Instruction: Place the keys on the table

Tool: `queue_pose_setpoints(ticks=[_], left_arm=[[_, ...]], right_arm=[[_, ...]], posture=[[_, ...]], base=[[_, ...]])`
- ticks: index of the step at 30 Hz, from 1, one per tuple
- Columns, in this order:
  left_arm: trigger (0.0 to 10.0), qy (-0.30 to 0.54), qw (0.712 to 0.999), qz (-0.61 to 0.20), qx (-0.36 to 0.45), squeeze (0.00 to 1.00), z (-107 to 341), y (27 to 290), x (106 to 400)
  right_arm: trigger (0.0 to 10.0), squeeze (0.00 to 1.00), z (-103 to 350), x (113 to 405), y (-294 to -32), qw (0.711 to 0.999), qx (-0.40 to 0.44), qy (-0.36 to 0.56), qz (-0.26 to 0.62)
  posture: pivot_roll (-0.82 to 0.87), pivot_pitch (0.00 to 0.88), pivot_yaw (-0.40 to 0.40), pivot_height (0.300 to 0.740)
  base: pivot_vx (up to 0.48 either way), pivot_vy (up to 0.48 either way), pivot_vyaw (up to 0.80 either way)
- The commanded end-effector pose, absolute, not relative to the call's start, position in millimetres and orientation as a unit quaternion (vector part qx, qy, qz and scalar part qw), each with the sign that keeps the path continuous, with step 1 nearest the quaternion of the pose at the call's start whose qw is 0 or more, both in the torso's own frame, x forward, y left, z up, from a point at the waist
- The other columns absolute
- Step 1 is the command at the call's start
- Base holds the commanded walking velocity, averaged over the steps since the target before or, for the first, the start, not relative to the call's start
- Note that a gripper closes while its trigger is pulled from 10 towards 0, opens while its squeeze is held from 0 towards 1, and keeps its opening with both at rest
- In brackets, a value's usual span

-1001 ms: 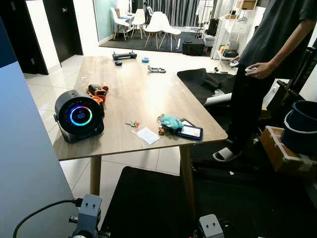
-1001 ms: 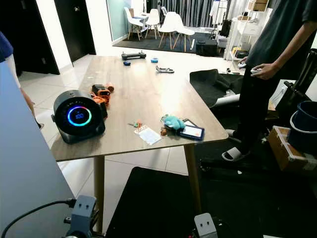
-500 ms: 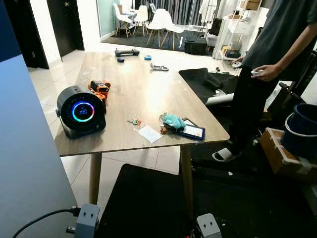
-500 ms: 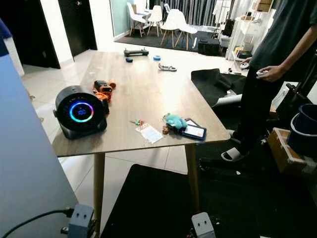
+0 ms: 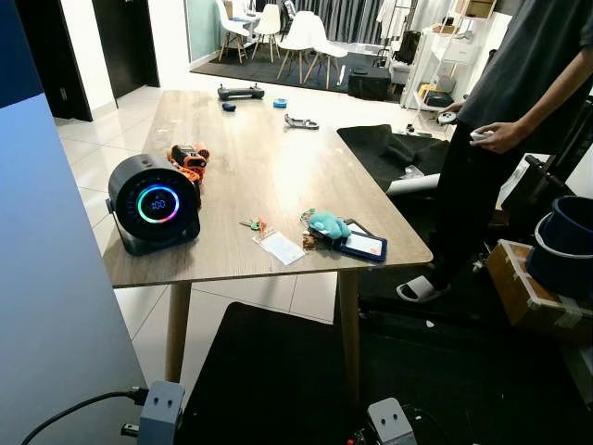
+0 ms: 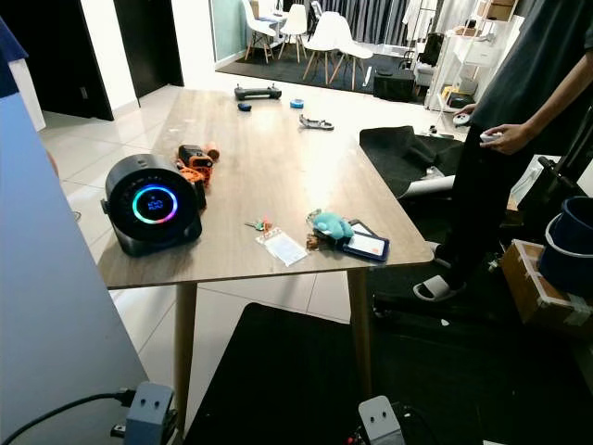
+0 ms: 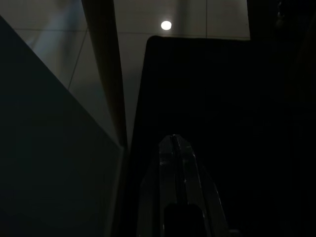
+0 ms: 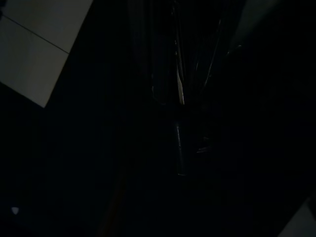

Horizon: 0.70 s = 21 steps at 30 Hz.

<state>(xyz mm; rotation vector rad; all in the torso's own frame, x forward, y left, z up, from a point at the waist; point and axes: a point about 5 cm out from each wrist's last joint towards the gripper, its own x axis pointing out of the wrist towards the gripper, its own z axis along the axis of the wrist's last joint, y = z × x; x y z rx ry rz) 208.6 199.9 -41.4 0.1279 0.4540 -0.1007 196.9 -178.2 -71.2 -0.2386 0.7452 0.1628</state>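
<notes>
Along the table's (image 5: 278, 176) left edge near the front corner you have the round black speaker (image 5: 154, 205) with its glowing ring. The keys (image 5: 251, 224) already lie on the table by the front edge, just left of a small clear packet (image 5: 279, 247) and a teal plush (image 5: 324, 224), so the placing looks done. They are too small to tell which way their long axis points. Your left pincer (image 7: 174, 148) hangs low, fingers pressed together and empty; for the right pincer you cannot tell.

grey wrist blocks (image 5: 161, 408), black cable (left) (image 5: 74, 408)
</notes>
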Motion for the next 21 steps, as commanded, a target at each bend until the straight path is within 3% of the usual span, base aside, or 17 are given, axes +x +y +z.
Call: queue_pose_setpoints(ticks=[1, 21], left_arm=[[10.0, 0.232, 0.970, -0.054, 0.052, 0.00, -44.2, 190.6, 209.8], [10.0, 0.227, 0.971, -0.063, 0.050, 0.00, -42.1, 185.2, 216.0]], right_arm=[[10.0, 0.00, -68.9, 198.6, -186.0, 0.924, -0.116, 0.357, 0.067], [10.0, 0.00, -68.4, 199.4, -187.1, 0.925, -0.118, 0.356, 0.063]], posture=[[0.09, 0.039, -0.053, 0.740], [0.09, 0.017, -0.050, 0.740]], base=[[0.000, 0.000, 0.00], [0.000, 0.000, 0.00]])
